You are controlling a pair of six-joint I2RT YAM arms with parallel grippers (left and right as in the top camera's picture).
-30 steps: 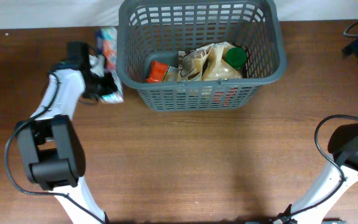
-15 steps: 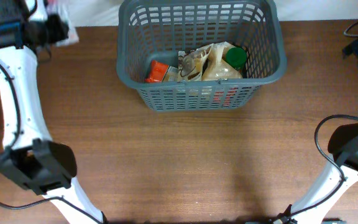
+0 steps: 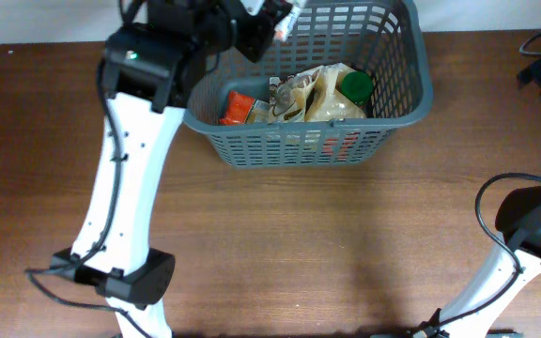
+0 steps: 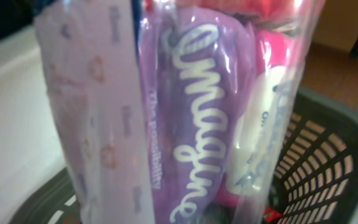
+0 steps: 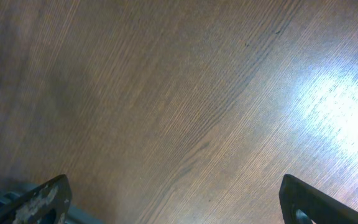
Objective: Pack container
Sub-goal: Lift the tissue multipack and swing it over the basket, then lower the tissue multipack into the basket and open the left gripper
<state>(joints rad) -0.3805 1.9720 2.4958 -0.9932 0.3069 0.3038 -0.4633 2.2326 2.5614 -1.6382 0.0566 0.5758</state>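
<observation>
Above the far-left corner of the shopping basket [image 3: 397, 103]: we found the left gripper [image 3: 269, 26] hanging with a clear-wrapped purple and pink pack [image 4: 191, 124] lettered "Imagine".
Left jaws: the pack hid them in the wrist view. Nothing else bore the pack, so we judged them clamped on it, though we could not see the fingers themselves.
Where the basket stood: at the far middle of the wooden table [image 3: 299, 244], mouth up, its dark grey slotted walls and solid rim showing under the pack in the left wrist view.
Pack to basket: the pack was just inside the corner rim and clear of the floor, so we judged that the release lay straight down, or a little toward the middle.
Long axis of the pack: roughly upright, running from the jaws up, away from the basket floor.
Room inside: an orange packet [image 3: 238, 106], a beige bag [image 3: 319, 94] and a green-lidded jar [image 3: 356, 86] crowded the near side, while the far strip of the floor looked bare to us.
Right gripper [image 5: 176, 202]: its jaws stood wide apart with nothing between them, over bare wood at the table's right edge, well apart from the basket.
Nearer arm: the left, by a wide margin.
</observation>
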